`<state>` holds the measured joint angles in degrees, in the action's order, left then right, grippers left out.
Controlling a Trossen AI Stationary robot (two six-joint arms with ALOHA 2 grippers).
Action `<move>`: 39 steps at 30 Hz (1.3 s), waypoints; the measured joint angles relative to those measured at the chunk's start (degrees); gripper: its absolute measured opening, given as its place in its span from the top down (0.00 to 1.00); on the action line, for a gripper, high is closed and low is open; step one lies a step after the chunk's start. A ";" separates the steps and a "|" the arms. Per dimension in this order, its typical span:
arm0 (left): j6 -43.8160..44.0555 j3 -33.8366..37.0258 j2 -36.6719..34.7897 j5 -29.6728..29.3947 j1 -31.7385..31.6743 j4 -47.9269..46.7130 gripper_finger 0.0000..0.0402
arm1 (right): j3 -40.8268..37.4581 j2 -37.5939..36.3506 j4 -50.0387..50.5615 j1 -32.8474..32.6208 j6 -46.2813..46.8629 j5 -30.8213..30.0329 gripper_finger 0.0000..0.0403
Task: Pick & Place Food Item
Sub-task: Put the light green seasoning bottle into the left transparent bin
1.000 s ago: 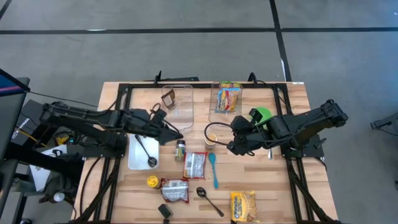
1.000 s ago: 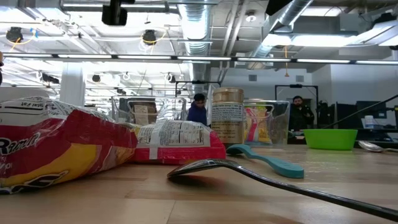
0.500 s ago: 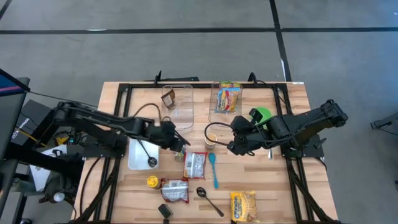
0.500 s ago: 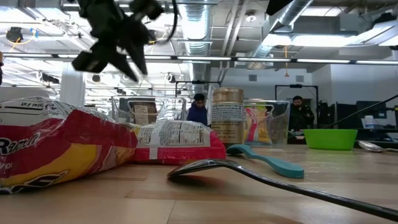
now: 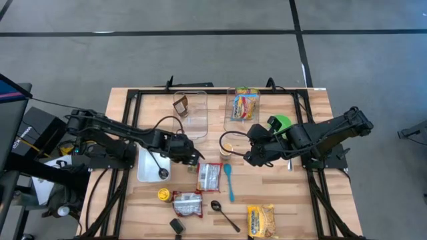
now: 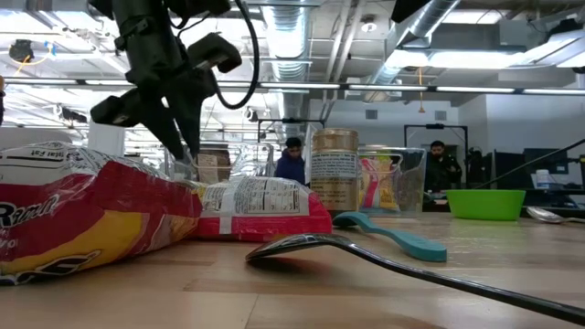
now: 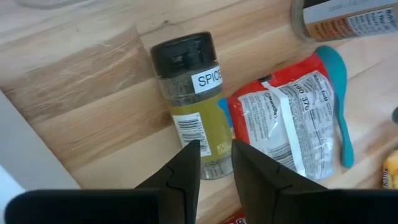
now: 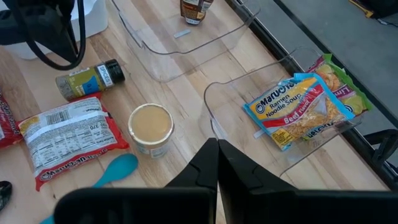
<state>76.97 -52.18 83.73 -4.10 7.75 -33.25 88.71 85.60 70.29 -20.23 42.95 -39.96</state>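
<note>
A spice jar point(image 7: 189, 93) with a black cap and a yellow-green filling lies on its side on the wooden table point(image 5: 300, 200). It is left of a red ramen packet point(image 7: 292, 118). My left gripper point(image 7: 214, 149) hangs over the jar's bottom end, pointing steeply down. Its fingers stand a narrow gap apart and are clear of the jar. In the low view my left gripper point(image 6: 186, 146) is above the table. My right gripper point(image 8: 217, 152) is shut and holds nothing. It waits in the air right of a tan-lidded cup point(image 5: 227, 148).
Two clear bins stand at the far side, one point(image 5: 190, 107) with a brown item and one point(image 5: 243, 107) with a noodle soup packet. Around them are a green bowl point(image 5: 280, 123), a white tray point(image 5: 143, 170) with a ladle, a teal spoon point(image 5: 229, 180), a black spoon point(image 5: 223, 212) and several packets near the front.
My left gripper has come down and a little toward the table's near edge. It has tipped from nearly level to steeply down and now hangs over the spice jar. The gap between its fingers is unchanged. The jar and my right arm have kept still.
</note>
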 joint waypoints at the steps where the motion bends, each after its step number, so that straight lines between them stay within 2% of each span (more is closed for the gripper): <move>1: -0.04 0.00 -0.29 -0.06 0.00 -0.03 0.79 | 0.00 -0.02 0.01 0.00 -0.01 0.01 1.00; 9: -0.15 -0.02 -0.92 -0.15 0.00 3.82 0.79 | 0.00 -0.02 0.10 0.00 0.01 -0.01 1.00; 14: 0.10 -0.02 -0.88 2.49 -0.38 10.05 0.79 | 0.00 0.01 0.44 0.00 0.05 -0.01 1.00; 21: 4.99 -0.05 -0.88 5.11 -0.11 21.06 0.79 | 0.00 0.00 3.19 0.02 0.10 -0.49 1.00; 25: 5.56 -2.55 -0.86 5.14 0.61 21.81 0.84 | 0.00 0.00 4.32 0.00 0.11 -0.89 1.00; 32: 3.73 -6.69 -0.86 2.70 2.00 21.88 0.98 | 0.00 0.00 4.49 0.02 0.10 -2.55 1.00; 39: 3.84 -7.19 -0.86 -0.49 2.36 20.90 1.00 | 0.00 0.00 4.51 0.01 0.11 -3.20 1.00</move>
<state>80.81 -59.37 82.87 -4.59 10.11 -12.35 88.71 85.60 74.81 -20.22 43.06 -43.16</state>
